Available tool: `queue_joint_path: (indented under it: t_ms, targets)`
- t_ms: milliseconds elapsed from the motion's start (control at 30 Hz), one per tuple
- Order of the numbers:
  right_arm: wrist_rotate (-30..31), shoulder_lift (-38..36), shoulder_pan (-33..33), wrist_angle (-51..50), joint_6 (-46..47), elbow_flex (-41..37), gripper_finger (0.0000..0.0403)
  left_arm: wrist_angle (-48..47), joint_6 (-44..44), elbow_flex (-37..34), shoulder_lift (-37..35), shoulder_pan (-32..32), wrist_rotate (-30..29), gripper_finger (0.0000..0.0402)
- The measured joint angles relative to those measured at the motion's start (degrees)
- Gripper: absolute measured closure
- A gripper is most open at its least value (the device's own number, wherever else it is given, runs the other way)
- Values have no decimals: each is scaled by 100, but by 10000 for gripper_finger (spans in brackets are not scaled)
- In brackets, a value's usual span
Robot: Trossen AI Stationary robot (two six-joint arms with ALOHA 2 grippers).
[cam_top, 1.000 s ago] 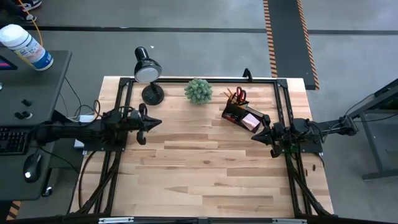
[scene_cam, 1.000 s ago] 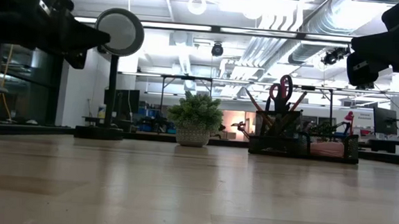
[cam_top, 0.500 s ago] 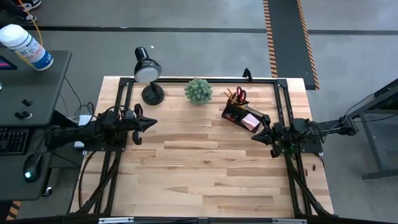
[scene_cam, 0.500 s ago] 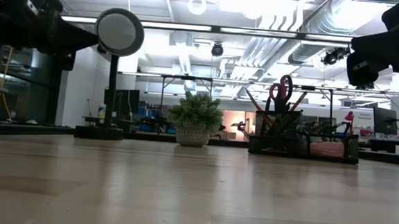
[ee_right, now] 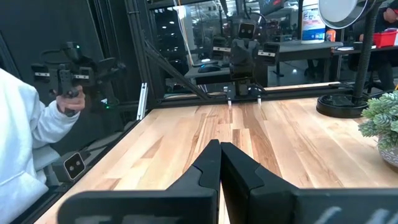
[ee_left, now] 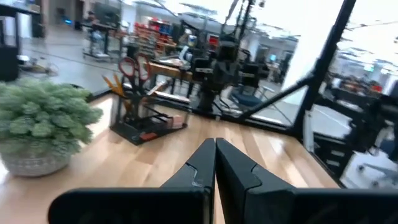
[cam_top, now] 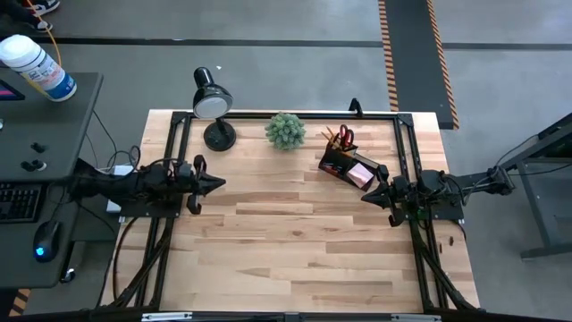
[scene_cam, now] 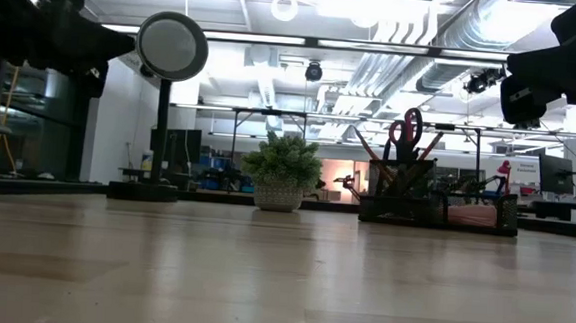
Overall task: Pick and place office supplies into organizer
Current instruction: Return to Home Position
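The black organizer (cam_top: 347, 166) stands at the table's far right. Red-handled scissors (cam_top: 345, 137) and orange pencils stand upright in its tall compartment, and a pink sticky-note pad (cam_top: 361, 174) lies in its low tray. The left wrist view also shows the organizer (ee_left: 147, 119) and scissors (ee_left: 133, 66); in the low view the organizer (scene_cam: 436, 199) stands behind the bare tabletop. My left gripper (cam_top: 221, 183) hovers shut near the table's left edge, pointing level across the table. My right gripper (cam_top: 365, 195) hovers shut at the right edge, just near of the organizer. Neither holds anything.
A green plant ball in a pot (cam_top: 285, 131) and a black desk lamp (cam_top: 213, 105) stand along the far edge. A black frame (cam_top: 268, 114) runs round the table. Bare wood (cam_top: 286, 233) fills the middle and near part. A person's white sleeve (ee_right: 18, 143) shows beside the table.
My left gripper has drawn back toward the table's left edge and a little toward the near edge, staying shut and level. The right arm and all the objects have kept still.
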Motion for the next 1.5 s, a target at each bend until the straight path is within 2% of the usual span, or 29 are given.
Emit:
queue_joint_path:
  t_ms: [167,567,1133,1300,1500]
  targets:
    - [0,0,-1,0,-2,0,402,61,198,0,128,-240,-473,401]
    - [0,0,-1,0,-2,0,402,94,197,-2,742,-245,-734,401]
    - [0,0,-1,0,-2,0,402,99,238,-2,741,-245,-718,401]
    - [0,0,0,-1,-2,0,402,101,434,-2,741,-246,-389,401]
    - [2,0,-1,-2,-2,0,402,93,440,-2,741,-246,-363,398]
